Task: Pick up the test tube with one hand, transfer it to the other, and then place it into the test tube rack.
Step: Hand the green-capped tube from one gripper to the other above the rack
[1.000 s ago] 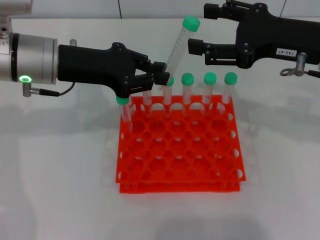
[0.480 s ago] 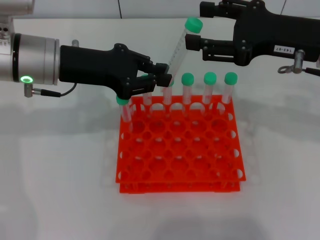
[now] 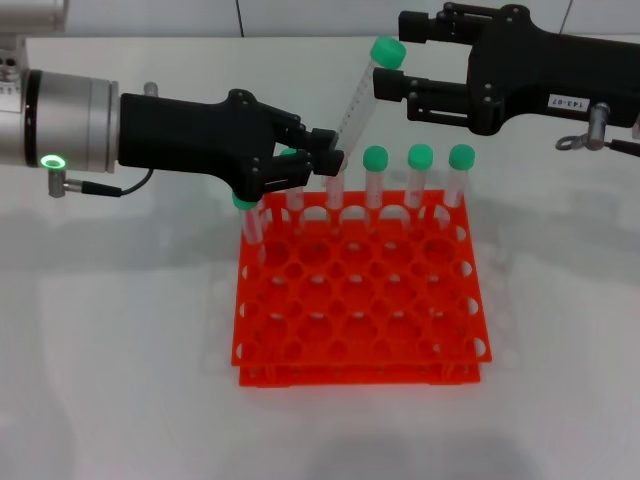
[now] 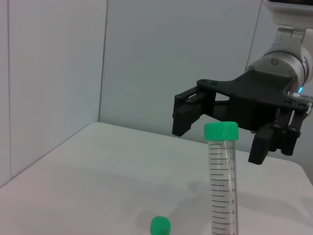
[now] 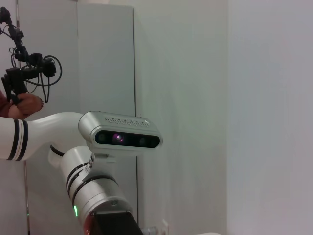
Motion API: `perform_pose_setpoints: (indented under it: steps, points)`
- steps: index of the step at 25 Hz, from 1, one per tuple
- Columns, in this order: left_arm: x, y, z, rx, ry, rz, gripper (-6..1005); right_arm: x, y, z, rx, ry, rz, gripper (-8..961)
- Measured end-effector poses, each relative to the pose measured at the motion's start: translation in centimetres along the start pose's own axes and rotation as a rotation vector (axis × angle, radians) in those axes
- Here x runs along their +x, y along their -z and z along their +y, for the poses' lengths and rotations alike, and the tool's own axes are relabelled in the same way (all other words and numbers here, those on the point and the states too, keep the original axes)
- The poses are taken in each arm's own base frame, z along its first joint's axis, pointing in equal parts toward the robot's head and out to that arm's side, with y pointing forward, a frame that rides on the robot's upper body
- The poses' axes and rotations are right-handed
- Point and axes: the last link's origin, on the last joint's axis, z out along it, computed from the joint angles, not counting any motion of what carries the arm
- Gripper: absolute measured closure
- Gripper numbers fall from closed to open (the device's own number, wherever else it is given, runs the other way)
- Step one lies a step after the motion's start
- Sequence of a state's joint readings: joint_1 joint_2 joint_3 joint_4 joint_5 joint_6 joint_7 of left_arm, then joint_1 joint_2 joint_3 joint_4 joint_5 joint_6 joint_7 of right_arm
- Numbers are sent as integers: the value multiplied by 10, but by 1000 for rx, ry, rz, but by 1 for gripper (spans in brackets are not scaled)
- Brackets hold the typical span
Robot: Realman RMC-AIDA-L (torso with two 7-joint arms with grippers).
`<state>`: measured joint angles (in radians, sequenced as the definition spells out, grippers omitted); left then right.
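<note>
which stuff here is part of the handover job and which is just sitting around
In the job:
- test tube, tilted, held low by the left pincer
- right pincer, open around the tube's cap end
- test tube rack

Just there:
- other green-capped tubes standing in the rack's back row
- white table

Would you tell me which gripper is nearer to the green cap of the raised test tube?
Right. The right gripper has its open fingers on either side of the test tube's green cap; the left gripper grips the tube's lower end, above the test tube rack.
</note>
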<state>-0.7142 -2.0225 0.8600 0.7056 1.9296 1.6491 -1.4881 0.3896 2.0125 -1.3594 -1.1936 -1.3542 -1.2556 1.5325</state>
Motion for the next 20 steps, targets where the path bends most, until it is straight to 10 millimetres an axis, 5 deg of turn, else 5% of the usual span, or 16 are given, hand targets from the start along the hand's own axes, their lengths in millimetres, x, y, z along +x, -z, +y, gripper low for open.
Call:
perform_pose_setpoints:
  steps: [20]
  points:
    - [1, 0, -1, 0, -4, -2, 810, -2, -2, 0, -6, 3, -6, 385]
